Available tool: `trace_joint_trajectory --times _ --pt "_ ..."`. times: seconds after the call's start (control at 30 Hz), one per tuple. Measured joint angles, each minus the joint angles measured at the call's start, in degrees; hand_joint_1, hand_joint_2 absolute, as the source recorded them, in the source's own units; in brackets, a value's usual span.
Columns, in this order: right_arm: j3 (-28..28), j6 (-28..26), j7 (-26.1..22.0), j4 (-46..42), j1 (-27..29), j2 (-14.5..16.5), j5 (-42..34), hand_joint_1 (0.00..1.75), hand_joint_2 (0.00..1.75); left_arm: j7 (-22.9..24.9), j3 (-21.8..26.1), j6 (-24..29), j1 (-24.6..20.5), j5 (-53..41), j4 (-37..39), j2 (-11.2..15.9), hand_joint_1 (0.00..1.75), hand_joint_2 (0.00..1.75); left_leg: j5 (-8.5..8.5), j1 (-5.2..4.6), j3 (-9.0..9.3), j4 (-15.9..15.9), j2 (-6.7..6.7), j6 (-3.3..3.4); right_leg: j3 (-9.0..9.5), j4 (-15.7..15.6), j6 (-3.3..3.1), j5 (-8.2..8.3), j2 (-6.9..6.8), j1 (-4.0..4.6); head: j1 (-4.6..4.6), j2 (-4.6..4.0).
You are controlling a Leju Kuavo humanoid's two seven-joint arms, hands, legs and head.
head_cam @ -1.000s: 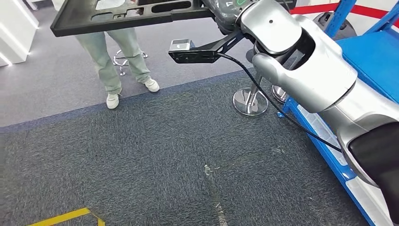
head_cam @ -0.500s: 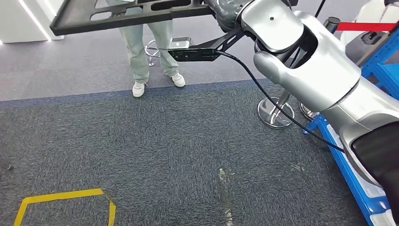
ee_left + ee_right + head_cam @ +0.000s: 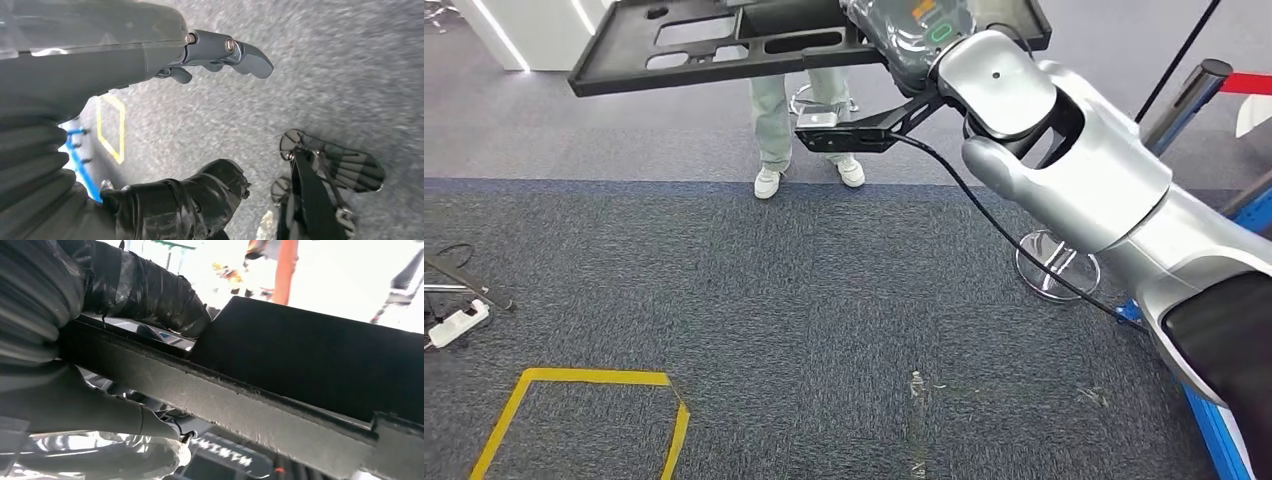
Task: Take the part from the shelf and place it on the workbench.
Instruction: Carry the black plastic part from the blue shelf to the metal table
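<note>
1. Head view: we see the right hand (image 3: 904, 35) at 12 o'clock, fingers closed on the part (image 3: 724, 45), a flat black panel with slots, held high and level over the carpet (image 3: 804, 320). It is already off the shelf; the blue shelf frame (image 3: 1224, 440) sits at 4 o'clock.
2. Head view, progress: we judge the pick is done and the carry is under way. No workbench in frame, so the placing is all still left.
3. Head view, surroundings: a person's legs (image 3: 809, 125) stand at 12 o'clock, right under the part, likely in the path. Chrome stool base (image 3: 1056, 270) at 3 o'clock, yellow floor tape (image 3: 574, 415) at 7 o'clock, power strip (image 3: 454, 322) and cable at 9 o'clock. The wrist camera cable (image 3: 984, 205) hangs under the right arm.
4. Left wrist view: left hand (image 3: 220, 50) hangs over the carpet, holds nothing, fingers loosely apart. The yellow tape shows here as well.
5. Right wrist view: close-up of the part's edge, dark fingers (image 3: 150, 290) wrapped over it and the thumb beneath. Grip looks firm; background is washed out, so we can't tell what's ahead.
</note>
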Motion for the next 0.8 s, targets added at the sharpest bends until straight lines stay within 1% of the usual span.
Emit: trace_joint_trajectory --times 0.03,0.07,0.1,0.13,0.17,0.2,0.27,0.3,0.33,0.37,0.4,0.43,0.47,0.5,0.53,0.57,0.6,0.63,0.67,0.7,0.73,0.77,0.8 --pt "0.0 -0.2 -0.1 0.1 0.6 0.0 0.0 1.75 1.75 0.9 0.0 0.9 0.0 -0.1 0.0 0.0 0.0 1.75 1.0 -0.11 0.63 -1.3 0.19 0.29 0.02 0.0 -0.05 -0.05 -0.65 0.14 0.01 0.0" --pt "0.0 -0.3 -0.2 0.2 1.1 0.0 0.1 1.75 1.75 1.8 0.0 2.0 -0.1 -0.2 0.0 0.1 0.0 1.75 2.63 -0.35 2.33 -4.5 0.68 0.72 0.05 0.0 -0.08 -0.09 -1.26 0.26 0.01 0.0" --pt "0.0 -0.5 -0.3 0.3 1.4 0.0 0.1 1.75 1.75 2.5 0.0 3.1 -0.1 -0.3 0.0 0.2 0.0 1.75 3.9 -0.79 4.38 -8.6 1.84 1.26 0.08 -0.1 -0.09 -0.14 -1.88 0.38 0.02 0.0" --pt "0.0 -0.7 -0.4 0.5 1.6 0.0 0.2 1.75 1.75 2.9 0.0 3.9 -0.3 -0.4 0.0 0.3 0.0 1.75 4.83 -1.29 6.15 -12.0 2.86 1.75 0.1 -0.1 -0.03 -0.2 -2.46 0.53 0.04 0.0" --pt "0.0 -0.9 -0.4 0.6 1.6 -0.1 0.2 1.75 1.75 3.1 0.0 4.4 -0.4 -0.5 0.0 0.4 0.0 1.75 5.27 -1.73 7.31 -14.2 3.57 2.19 0.13 -0.2 0.1 -0.23 -3.0 0.63 0.05 0.0" --pt "0.0 -1.0 -0.4 0.8 1.7 -0.1 0.2 1.75 1.75 3.2 0.0 4.6 -0.6 -0.5 0.0 0.6 0.0 1.75 5.23 -2.08 7.71 -15.2 3.75 2.49 0.2 -0.4 0.29 -0.28 -3.56 0.71 0.05 0.0" --pt "0.0 -1.2 -0.5 1.0 2.0 0.0 0.3 1.75 1.75 3.2 0.0 4.7 -0.6 -0.5 0.0 0.8 0.0 1.75 5.62 -2.16 8.01 -15.8 2.41 2.91 0.36 -0.6 0.81 -0.46 -4.69 0.83 0.07 0.0" --pt "0.0 -1.2 -0.5 1.2 2.1 0.0 0.3 1.75 1.75 3.1 0.0 4.6 -0.5 -0.5 0.0 0.8 0.0 1.75 5.87 -2.06 8.34 -16.3 1.8 3.06 0.43 -0.4 1.08 -0.76 -4.56 0.77 0.12 0.0" --pt "0.0 -1.2 -0.6 1.3 2.2 0.0 0.3 1.75 1.75 2.9 0.0 4.4 -0.4 -0.4 0.0 0.9 0.0 1.75 6.14 -1.91 8.75 -16.9 1.27 3.28 0.13 0.5 1.3 -1.48 -3.67 0.73 0.18 0.0" --pt "0.0 -1.2 -0.8 1.4 2.1 0.0 0.3 1.75 1.75 2.7 0.0 4.0 -0.4 -0.2 0.0 0.8 0.0 1.75 6.41 -1.73 9.13 -17.4 0.76 3.56 -0.77 2.5 1.48 -2.74 -2.27 0.69 0.28 0.0" --pt "0.0 -1.3 -0.9 1.6 2.1 0.0 0.3 1.75 1.75 2.5 0.0 3.6 -0.5 -0.1 0.0 0.8 0.0 1.75 6.52 -1.62 9.24 -17.7 0.26 3.74 -2.14 5.8 1.55 -4.34 -0.56 0.53 0.38 0.0" --pt "0.0 -1.3 -1.1 1.9 2.1 0.0 0.3 1.75 1.75 2.4 0.0 3.2 -0.6 0.1 0.0 0.7 0.0 1.75 6.57 -1.54 9.27 -17.7 -0.3 3.96 -4.04 9.6 1.64 -5.99 0.61 0.5 0.46 0.0" --pt "0.0 -1.4 -1.3 2.2 2.1 0.0 0.3 1.75 1.75 2.2 0.0 2.8 -0.8 0.1 0.0 0.7 0.0 1.75 6.6 -1.45 9.25 -17.7 -0.98 4.09 -5.78 12.9 1.78 -7.07 1.19 0.41 0.52 0.0" --pt "0.0 -1.4 -1.5 2.5 2.2 0.1 0.3 1.75 1.75 2.0 0.0 2.4 -0.9 0.2 0.0 0.6 0.0 1.75 6.58 -1.35 9.23 -17.6 -1.76 4.08 -6.76 14.6 1.96 -7.17 1.41 0.27 0.55 0.0" --pt "0.0 -1.4 -1.6 2.8 2.3 0.2 0.3 1.75 1.75 1.9 0.0 2.2 -0.9 0.1 0.0 0.5 0.0 1.75 6.52 -1.2 9.19 -17.4 -2.59 4.0 -6.79 14.3 2.16 -6.27 1.5 0.07 0.58 0.0" --pt "0.0 -1.5 -1.7 3.0 2.3 0.3 0.2 1.75 1.75 1.8 0.0 2.0 -0.9 0.1 0.0 0.4 0.0 1.75 6.39 -1.01 9.13 -17.1 -3.45 3.82 -5.77 12.0 2.37 -4.53 1.75 -0.21 0.61 0.0" --pt "0.0 -1.6 -1.8 3.2 2.2 0.4 0.2 1.75 1.75 1.7 0.0 1.8 -0.9 0.0 0.0 0.4 0.0 1.75 6.19 -0.82 8.98 -16.7 -4.28 3.52 -4.15 8.5 2.56 -2.51 2.54 -0.55 0.63 0.0" --pt "0.0 -1.7 -1.9 3.5 2.0 0.4 0.2 1.75 1.75 1.7 0.0 1.6 -0.9 0.0 0.0 0.3 0.0 1.75 5.89 -0.73 8.63 -16.0 -5.06 3.12 -2.37 4.8 2.71 -1.11 3.77 -0.89 0.68 0.0" --pt "0.0 -1.9 -2.0 3.6 1.8 0.5 0.1 1.75 1.75 1.7 0.0 1.5 -0.9 0.0 0.0 0.2 0.0 1.75 5.66 -0.61 8.17 -15.5 -5.81 2.7 -1.08 2.2 2.74 -0.32 4.82 -1.15 0.66 0.0" --pt "0.0 -2.1 -2.1 3.8 1.6 0.6 0.1 1.75 1.75 1.7 0.0 1.5 -0.9 0.0 0.0 0.2 0.0 1.75 5.52 -0.46 7.72 -15.0 -6.45 2.32 -0.35 0.7 2.67 -0.16 5.51 -1.19 0.69 0.0" --pt "0.0 -2.2 -2.3 4.0 1.5 0.8 0.0 1.75 1.75 1.7 0.0 1.4 -0.8 0.0 0.0 0.2 0.0 1.75 5.49 -0.29 7.36 -14.8 -7.11 1.9 -0.05 0.1 2.42 -0.43 5.49 -1.03 0.72 0.0" --pt "0.0 -2.3 -2.4 4.1 1.5 1.1 -0.1 1.75 1.75 1.8 0.0 1.4 -0.7 0.0 0.0 0.2 0.0 1.75 5.59 -0.06 7.17 -14.9 -7.7 1.52 -0.02 0.1 2.03 -0.43 4.82 -0.93 0.74 0.0" --pt "0.0 -2.3 -2.5 4.3 1.4 1.3 -0.1 1.75 1.75 1.8 0.0 1.4 -0.5 0.0 0.0 0.2 0.0 1.75 5.55 0.03 7.01 -14.8 -7.34 1.19 0.21 -0.2 1.63 -0.34 4.09 -0.85 0.8 0.0"
